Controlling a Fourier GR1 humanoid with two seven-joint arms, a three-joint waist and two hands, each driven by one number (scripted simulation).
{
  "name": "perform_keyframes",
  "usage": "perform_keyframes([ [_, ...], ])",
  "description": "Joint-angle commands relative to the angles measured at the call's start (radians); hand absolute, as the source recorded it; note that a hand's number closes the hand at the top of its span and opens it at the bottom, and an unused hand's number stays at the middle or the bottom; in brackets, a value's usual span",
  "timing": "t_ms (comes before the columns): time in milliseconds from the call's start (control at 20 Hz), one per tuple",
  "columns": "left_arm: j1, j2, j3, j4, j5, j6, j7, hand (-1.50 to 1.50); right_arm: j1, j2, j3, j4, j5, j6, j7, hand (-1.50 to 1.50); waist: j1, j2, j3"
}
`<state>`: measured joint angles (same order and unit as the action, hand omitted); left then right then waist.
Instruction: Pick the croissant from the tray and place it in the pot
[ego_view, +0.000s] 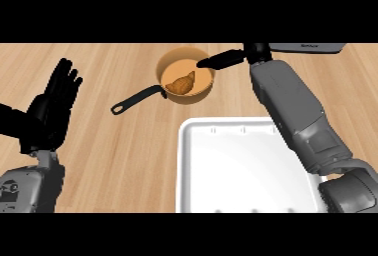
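R hand (221, 60) fingers straight, together, holding nothing, tips over pot (207, 91) rim's upper-right edge. Croissant (181, 83) lies inside pot, black handle (137, 99) sticking out lower-left. White tray (193, 165) just below pot, apart. L hand (53, 107) open, fingers up, resting at left on wood counter (125, 155).
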<state>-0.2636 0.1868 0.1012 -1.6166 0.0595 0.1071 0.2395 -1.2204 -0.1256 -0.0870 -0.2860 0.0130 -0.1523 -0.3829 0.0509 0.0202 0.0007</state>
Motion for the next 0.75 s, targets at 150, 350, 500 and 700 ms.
perform_keyframes([
  [150,-0.013,0.002,0.010,-0.016,-0.001,0.014,0.033,0.00,0.030,-0.092,-0.031,0.077,-0.003,0.138,-0.098,-1.50,-0.004,-0.001,0.000],
  [350,0.007,0.013,0.012,-0.003,0.005,-0.018,-0.004,0.00,-0.012,-0.194,-0.044,0.097,-0.005,0.248,-0.058,-1.50,-0.004,0.000,0.000],
  [500,-0.027,0.018,0.042,0.052,0.021,-0.020,-0.016,0.00,-0.009,-0.183,-0.038,0.104,0.012,0.234,-0.087,-1.50,-0.006,0.000,0.000],
  [700,0.063,-0.009,-0.002,-0.056,0.006,-0.014,0.008,0.00,0.000,-0.220,-0.055,0.123,0.006,0.274,-0.095,-1.50,0.007,0.000,0.001],
])
